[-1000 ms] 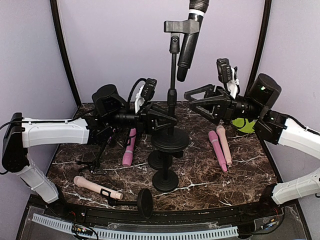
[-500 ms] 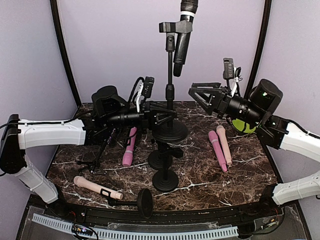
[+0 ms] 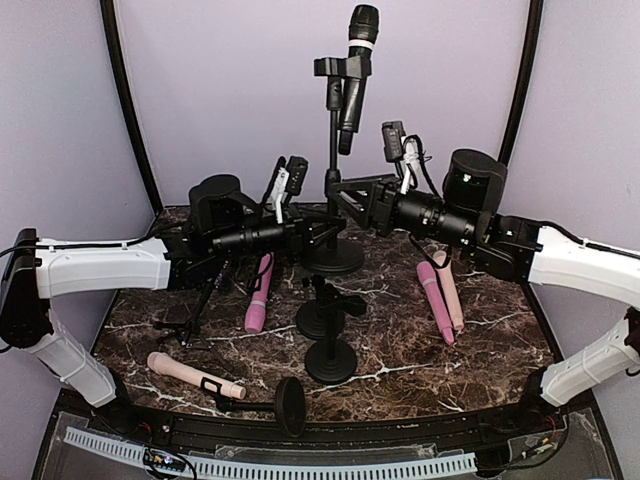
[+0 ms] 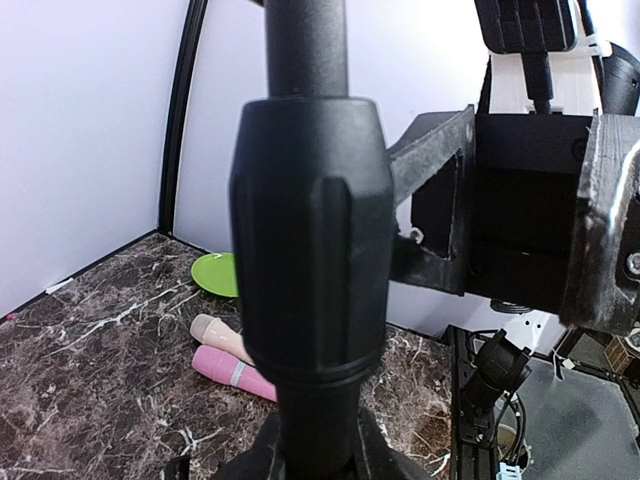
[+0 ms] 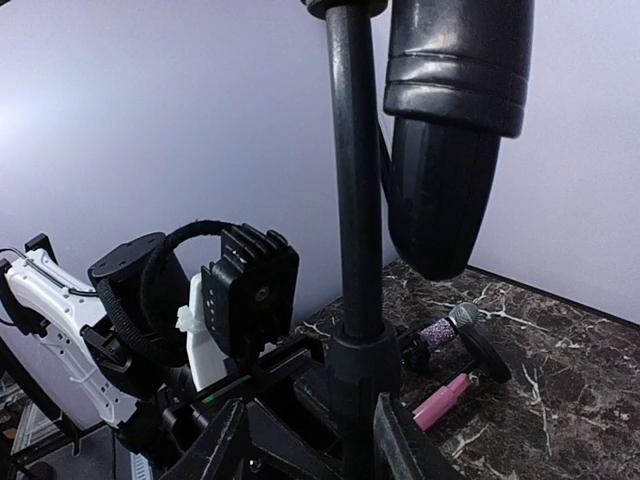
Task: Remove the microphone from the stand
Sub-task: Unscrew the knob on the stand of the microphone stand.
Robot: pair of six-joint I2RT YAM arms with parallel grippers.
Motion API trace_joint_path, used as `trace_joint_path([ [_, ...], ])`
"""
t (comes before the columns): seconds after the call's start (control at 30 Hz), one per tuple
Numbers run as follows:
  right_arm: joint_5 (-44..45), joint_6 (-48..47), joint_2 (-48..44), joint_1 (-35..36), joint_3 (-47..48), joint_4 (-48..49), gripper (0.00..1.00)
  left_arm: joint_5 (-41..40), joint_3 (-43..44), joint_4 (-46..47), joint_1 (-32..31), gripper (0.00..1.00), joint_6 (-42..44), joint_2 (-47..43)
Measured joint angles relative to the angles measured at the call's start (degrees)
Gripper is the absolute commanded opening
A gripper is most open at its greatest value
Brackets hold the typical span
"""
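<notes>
My left gripper is pinching the mic stand low on its pole. My right gripper sits just above it, fingers open just short of the pole, not clamped. The black microphone sits in the clip at the stand's top, head up.

Both arms reach inward, forearms roughly level. The left gripper is clamped tight on the stand pole. The right gripper is open just short of that pole, with a gap between its fingers and the pole.
</notes>
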Motion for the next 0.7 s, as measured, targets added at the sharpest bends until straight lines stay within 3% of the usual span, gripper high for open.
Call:
trace_joint_path([
  [0.7,2.6,-0.5,4.9,0.2,5.3,-4.3,0.41,1.7,-0.4,0.0,0.1,0.00,0.5,0.0],
])
